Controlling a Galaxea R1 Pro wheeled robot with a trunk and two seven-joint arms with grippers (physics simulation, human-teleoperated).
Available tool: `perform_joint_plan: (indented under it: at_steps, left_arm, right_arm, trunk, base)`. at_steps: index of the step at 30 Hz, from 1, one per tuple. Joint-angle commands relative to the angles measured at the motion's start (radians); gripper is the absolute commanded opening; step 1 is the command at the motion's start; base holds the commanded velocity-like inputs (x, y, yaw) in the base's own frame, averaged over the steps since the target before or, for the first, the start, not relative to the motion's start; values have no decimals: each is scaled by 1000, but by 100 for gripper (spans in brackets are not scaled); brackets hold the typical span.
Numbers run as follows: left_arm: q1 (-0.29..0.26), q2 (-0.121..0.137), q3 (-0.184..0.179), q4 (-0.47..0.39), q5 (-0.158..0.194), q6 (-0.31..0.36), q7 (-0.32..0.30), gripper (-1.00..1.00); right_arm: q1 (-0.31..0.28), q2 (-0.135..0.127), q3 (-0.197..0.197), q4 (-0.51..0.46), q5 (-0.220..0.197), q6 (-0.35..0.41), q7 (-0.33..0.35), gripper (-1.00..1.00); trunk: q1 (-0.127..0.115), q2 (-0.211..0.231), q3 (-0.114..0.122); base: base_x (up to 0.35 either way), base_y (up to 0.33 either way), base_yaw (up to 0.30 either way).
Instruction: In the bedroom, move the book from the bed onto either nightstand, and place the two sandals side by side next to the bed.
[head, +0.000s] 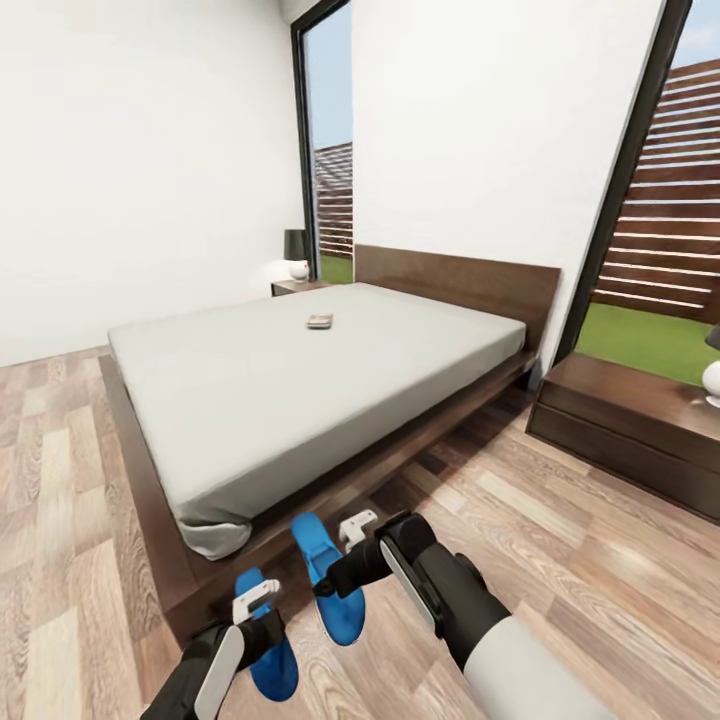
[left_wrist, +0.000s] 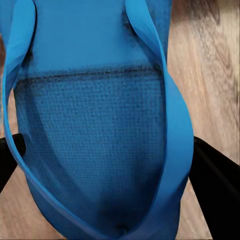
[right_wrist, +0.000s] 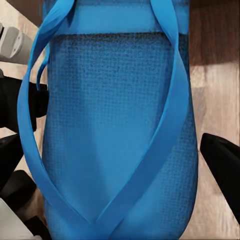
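Note:
Two bright blue sandals lie low beside the bed's (head: 300, 390) near corner. My left gripper (head: 258, 612) straddles one sandal (head: 272, 665), and in the left wrist view its black fingers (left_wrist: 215, 185) press against both sides of the sole (left_wrist: 95, 140). My right gripper (head: 335, 578) sits over the other sandal (head: 335, 600). In the right wrist view its fingers (right_wrist: 222, 165) stand close against that sandal's (right_wrist: 115, 125) edges. The book (head: 319, 321) lies on the white mattress near its middle. One nightstand (head: 298, 287) stands at the bed's far side, another nightstand (head: 620, 405) at the right.
A black-shaded lamp (head: 296, 252) with a white base stands on the far nightstand, and a white lamp base (head: 712, 378) on the right one. Tall windows flank the headboard. Wooden floor stretches left and right of the bed.

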Motion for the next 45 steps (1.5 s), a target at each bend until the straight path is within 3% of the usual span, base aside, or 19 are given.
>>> perform_joint_plan:
  at_steps: [1,8,14,21,24,25,26,29,42,44,45]
  left_arm:
    - [0,-1,3,-2,11,5,7,-100]
    - [1,-2,5,20,13,6,13,-100]
    - [1,-1,30,47,14,8,22,-100]
    - [0,-10,41,66,16,9,24,-100]
    - [0,-13,41,67,20,9,23,-100]
    - [0,-16,38,68,62,9,26,-100]
    - [0,-17,36,69,80,9,27,-100]
    - [-1,-18,33,70,106,9,29,-100]
    - [-28,-18,31,117,113,9,27,-100]
    - [-41,-18,21,127,111,8,26,-100]
    - [-51,-18,-10,133,111,8,27,-100]
  right_arm:
    - [0,0,2,4,-3,8,-1,-100]
    - [-2,0,5,133,-5,7,8,-100]
    - [-2,0,11,154,-3,-1,3,-100]
    - [-3,0,12,158,-2,-3,2,-100]
    - [-5,0,10,158,0,-2,2,-100]
    - [-6,0,10,159,1,0,2,-100]
    - [-7,0,10,159,1,0,3,-100]
    - [-8,0,11,159,1,1,3,-100]
    - [-13,0,7,159,-1,10,6,-100]
    - [-13,0,7,159,-1,13,6,-100]
    - [-15,0,6,159,-2,19,5,-100]
  trunk:
    - [0,0,-1]
    - [0,0,-1]
    - [0,0,-1]
    - [27,-49,-23]
    - [28,-49,-35]
    - [28,-50,-39]
    - [29,-50,-42]
    - [30,-51,-54]
    - [36,-54,-104]
    - [37,-54,-112]
    - [37,-54,-116]
  base:
    - [219,-264,2]
    - [88,-101,1]
    - [7,-8,0]
    - [1,-1,0]
    - [0,0,18]
    - [0,0,179]
    - [0,0,216]
    - [0,0,255]
    - [0,0,201]
    - [0,0,22]
    - [0,0,10]
